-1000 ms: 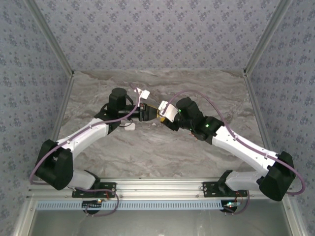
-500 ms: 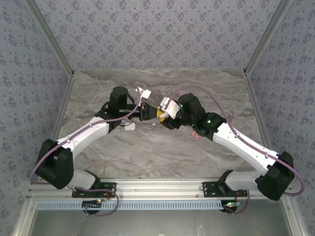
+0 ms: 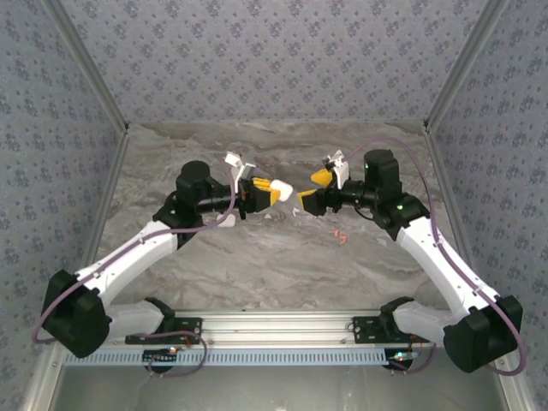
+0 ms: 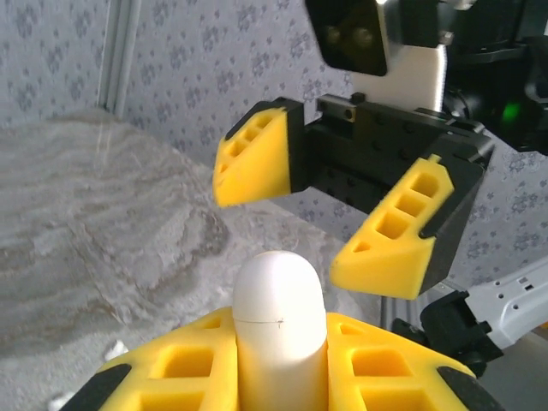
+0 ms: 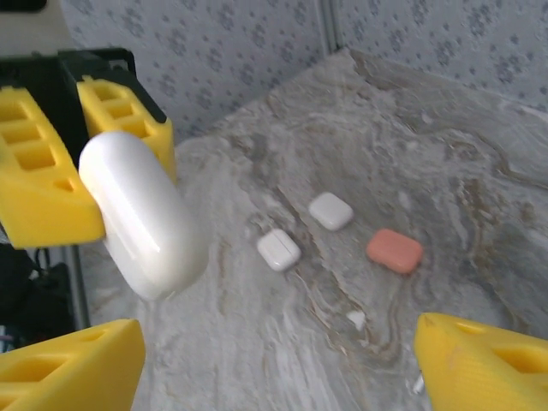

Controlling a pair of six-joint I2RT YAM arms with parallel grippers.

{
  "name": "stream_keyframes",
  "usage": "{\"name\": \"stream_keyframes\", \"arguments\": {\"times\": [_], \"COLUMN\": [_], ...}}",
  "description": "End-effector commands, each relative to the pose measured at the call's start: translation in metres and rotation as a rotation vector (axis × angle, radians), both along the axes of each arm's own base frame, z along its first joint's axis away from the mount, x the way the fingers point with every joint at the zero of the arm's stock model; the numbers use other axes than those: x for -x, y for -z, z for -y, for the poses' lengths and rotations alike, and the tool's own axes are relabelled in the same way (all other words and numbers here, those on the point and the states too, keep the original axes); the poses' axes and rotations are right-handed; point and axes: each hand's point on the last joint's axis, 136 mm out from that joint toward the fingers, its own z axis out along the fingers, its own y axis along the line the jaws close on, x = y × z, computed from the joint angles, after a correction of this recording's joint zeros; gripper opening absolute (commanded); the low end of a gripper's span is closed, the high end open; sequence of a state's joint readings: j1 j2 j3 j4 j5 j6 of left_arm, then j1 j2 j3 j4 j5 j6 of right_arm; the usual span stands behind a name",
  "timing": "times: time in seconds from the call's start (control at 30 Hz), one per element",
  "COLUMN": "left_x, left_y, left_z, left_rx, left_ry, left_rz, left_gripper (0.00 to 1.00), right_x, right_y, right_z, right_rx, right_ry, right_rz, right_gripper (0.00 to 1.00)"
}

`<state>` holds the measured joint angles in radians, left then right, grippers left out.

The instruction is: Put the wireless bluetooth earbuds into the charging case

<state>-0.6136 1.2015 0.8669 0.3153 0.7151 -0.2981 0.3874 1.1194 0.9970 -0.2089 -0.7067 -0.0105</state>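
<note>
Left fingers (image 5: 51, 214) clamp one white case (image 5: 141, 214).

Both arms (image 3: 128, 253) wear white shells between black joints; lilac cables (image 3: 390, 141) trail alongside; fingers (image 4: 257, 154) are hollow-celled yellow wedges.

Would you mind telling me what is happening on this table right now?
The left gripper is shut on a closed white case, holding it up above the table. The right gripper faces it, open and holding nothing. Two small white cases and an orange case lie on the table below.
</note>
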Motion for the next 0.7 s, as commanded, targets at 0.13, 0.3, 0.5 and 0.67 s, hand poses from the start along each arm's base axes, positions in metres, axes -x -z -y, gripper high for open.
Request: {"name": "stream_keyframes", "arguments": {"times": [0.13, 0.3, 0.5, 0.67], "left_x": [0.003, 0.003, 0.006, 0.006], "left_y": [-0.034, -0.037, -0.040, -0.040], "left_z": [-0.004, -0.004, -0.003, -0.003], "left_rx": [0.057, 0.063, 0.067, 0.063], "left_ry": [-0.053, -0.056, -0.047, -0.043], "left_rz": [0.227, 0.232, 0.238, 0.238], "left_gripper": [0.02, 0.00, 0.00, 0.00], "right_x": [0.010, 0.008, -0.004, -0.016], "right_y": [-0.040, -0.038, -0.037, -0.037], "right_z": [-0.015, -0.023, -0.023, -0.020], "right_rx": [-0.125, -0.110, -0.103, -0.104], "right_ry": [-0.077, -0.085, -0.041, -0.002], "right_rz": [0.069, 0.076, 0.073, 0.064], "right_gripper": [0.83, 0.83, 0.79, 0.73]}}
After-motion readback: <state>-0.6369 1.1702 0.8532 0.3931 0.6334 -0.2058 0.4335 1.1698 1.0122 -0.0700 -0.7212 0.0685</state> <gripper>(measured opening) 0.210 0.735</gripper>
